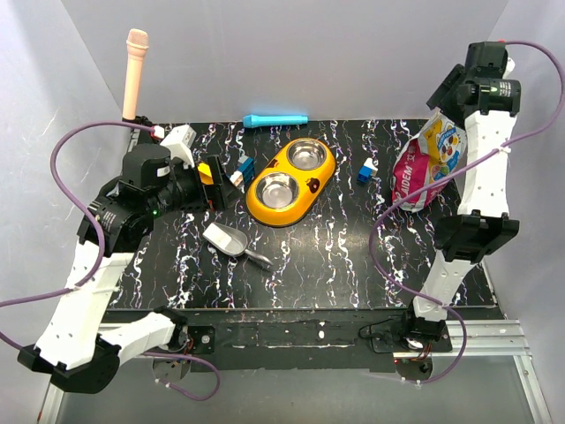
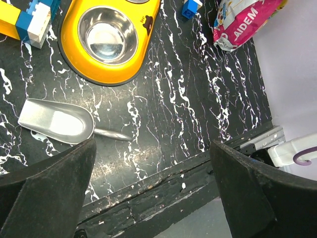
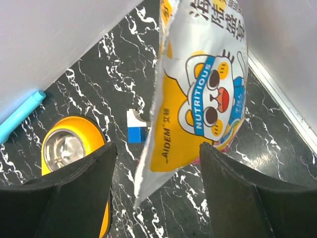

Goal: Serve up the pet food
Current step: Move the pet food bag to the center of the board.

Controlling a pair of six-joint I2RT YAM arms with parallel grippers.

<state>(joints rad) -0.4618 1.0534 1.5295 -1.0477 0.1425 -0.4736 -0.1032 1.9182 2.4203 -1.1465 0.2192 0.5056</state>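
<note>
Presumably pet food sits unseen inside foil bag (image 1: 428, 163), tabletop's far right corner. Right hand (image 3: 157, 148) spread astride bag top; left hand (image 2: 152, 144) spread, empty. Risk: slick foil slips, contents spill beside yellow double bowl (image 1: 265, 212).

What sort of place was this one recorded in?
Probably a lab robot test booth, not a home: plain white walls box in a black white-veined marbled tabletop on an aluminium rail frame, with staged props such as a yellow double bowl with steel cups and blue-and-white toy bricks.
</note>
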